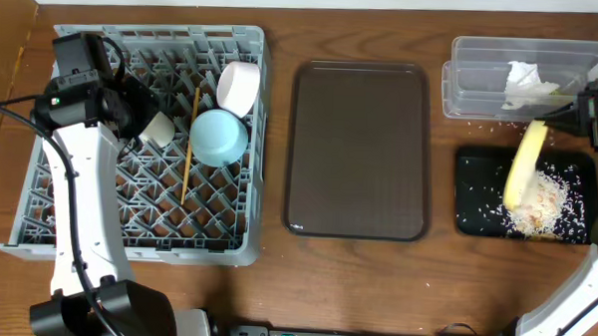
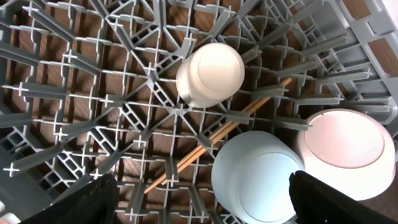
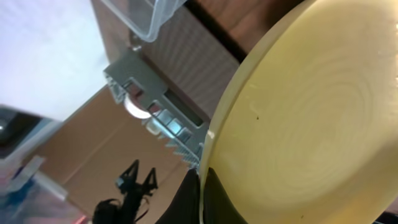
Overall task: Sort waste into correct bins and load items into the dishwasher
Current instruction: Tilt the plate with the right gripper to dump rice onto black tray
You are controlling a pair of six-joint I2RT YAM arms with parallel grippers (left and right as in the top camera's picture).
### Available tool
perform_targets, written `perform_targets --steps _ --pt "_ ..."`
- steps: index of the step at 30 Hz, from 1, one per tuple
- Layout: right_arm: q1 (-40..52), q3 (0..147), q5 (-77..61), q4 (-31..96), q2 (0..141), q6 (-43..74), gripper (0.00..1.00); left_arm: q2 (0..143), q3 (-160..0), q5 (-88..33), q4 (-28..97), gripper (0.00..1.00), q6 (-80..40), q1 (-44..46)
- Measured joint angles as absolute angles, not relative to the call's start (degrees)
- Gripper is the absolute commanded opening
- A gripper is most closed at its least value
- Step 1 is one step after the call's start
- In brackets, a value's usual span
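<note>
My right gripper (image 1: 568, 117) is shut on the rim of the pale yellow plate (image 1: 525, 162), which hangs steeply tilted over the black tray (image 1: 475, 194). Rice-like scraps (image 1: 543, 202) lie heaped and scattered on that tray. In the right wrist view the plate (image 3: 311, 112) fills the right half of the frame, its edge pinched at my gripper (image 3: 202, 190). My left gripper (image 2: 199, 208) hangs open above the grey rack (image 1: 78, 215). The rack holds the white cup (image 2: 210, 74), the chopsticks (image 2: 217, 134), the light blue bowl (image 2: 258, 177) and the white bowl (image 2: 345, 152). The crumpled napkin (image 1: 524, 84) sits in the clear tub (image 1: 482, 65).
A dark brown serving tray (image 1: 357, 150) lies between the rack and the bins. Stray rice grains dot the table by the clear tub's front edge. The left arm (image 1: 73, 210) reaches up over the rack's left side.
</note>
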State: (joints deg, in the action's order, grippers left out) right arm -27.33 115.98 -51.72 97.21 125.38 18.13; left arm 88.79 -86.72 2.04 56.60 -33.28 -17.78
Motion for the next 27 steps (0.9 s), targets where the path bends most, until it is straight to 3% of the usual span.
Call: perform_targets --steps 16,27 --pt "-28.27 114.67 -58.37 97.27 125.38 14.35 0.01 88.79 -86.72 2.04 56.60 0.89 -33.28 -17.78" --pt "-28.27 114.67 -58.41 97.25 125.38 17.74 0.01 88.79 -86.72 2.04 56.60 0.89 -33.28 -17.78"
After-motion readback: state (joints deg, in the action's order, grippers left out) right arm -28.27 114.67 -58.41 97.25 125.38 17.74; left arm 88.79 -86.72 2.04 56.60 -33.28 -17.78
